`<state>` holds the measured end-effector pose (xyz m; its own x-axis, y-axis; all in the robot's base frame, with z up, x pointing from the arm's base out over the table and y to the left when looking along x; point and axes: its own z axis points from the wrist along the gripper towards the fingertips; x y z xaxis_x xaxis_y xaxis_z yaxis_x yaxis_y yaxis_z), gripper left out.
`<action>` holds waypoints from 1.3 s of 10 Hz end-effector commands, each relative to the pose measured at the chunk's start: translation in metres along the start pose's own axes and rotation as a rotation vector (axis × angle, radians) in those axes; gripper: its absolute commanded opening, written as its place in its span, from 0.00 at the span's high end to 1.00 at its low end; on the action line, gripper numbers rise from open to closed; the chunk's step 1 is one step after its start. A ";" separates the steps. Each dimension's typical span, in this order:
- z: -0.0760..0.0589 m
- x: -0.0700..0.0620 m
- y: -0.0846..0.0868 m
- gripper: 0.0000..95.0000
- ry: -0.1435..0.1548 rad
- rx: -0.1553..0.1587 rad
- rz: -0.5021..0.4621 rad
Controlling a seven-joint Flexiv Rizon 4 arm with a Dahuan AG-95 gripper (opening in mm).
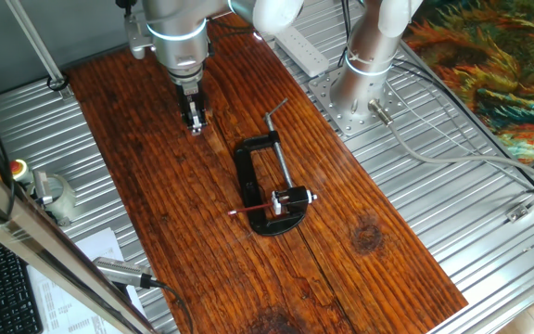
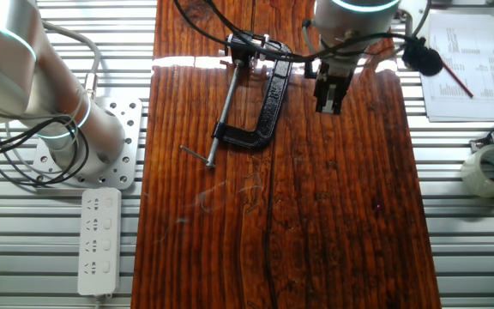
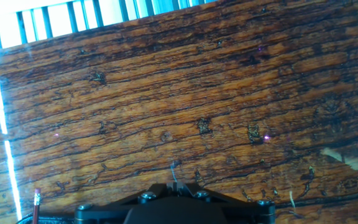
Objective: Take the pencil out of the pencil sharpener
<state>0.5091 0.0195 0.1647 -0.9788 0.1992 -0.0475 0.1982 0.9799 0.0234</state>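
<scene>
The small black pencil sharpener (image 1: pixel 290 198) with its silvery end sits in the jaws of a black C-clamp (image 1: pixel 247 172) on the wooden board. The thin red pencil (image 1: pixel 253 207) sticks out of it toward the front left. My gripper (image 1: pixel 194 122) is shut and empty over the board, well behind and left of the clamp. In the other fixed view my gripper (image 2: pixel 328 101) is right of the clamp (image 2: pixel 268 107); the sharpener there is hidden among cables. The hand view shows my fingertips (image 3: pixel 174 185) together and only the pencil's eraser end (image 3: pixel 36 200) at lower left.
The clamp's grey screw rod (image 1: pixel 281 158) runs back from the sharpener. A second arm's base (image 1: pixel 364 79) and a power strip (image 2: pixel 99 240) stand beside the board. A tape roll (image 2: pixel 491 167), papers (image 2: pixel 466 69) and cables lie off the board.
</scene>
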 end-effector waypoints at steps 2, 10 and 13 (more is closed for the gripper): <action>0.006 -0.006 0.029 1.00 0.006 -0.001 0.031; 0.025 -0.026 0.076 1.00 0.016 0.004 0.057; 0.031 -0.027 0.076 1.00 0.023 0.002 0.048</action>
<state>0.5505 0.0889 0.1360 -0.9696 0.2434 -0.0254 0.2428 0.9698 0.0225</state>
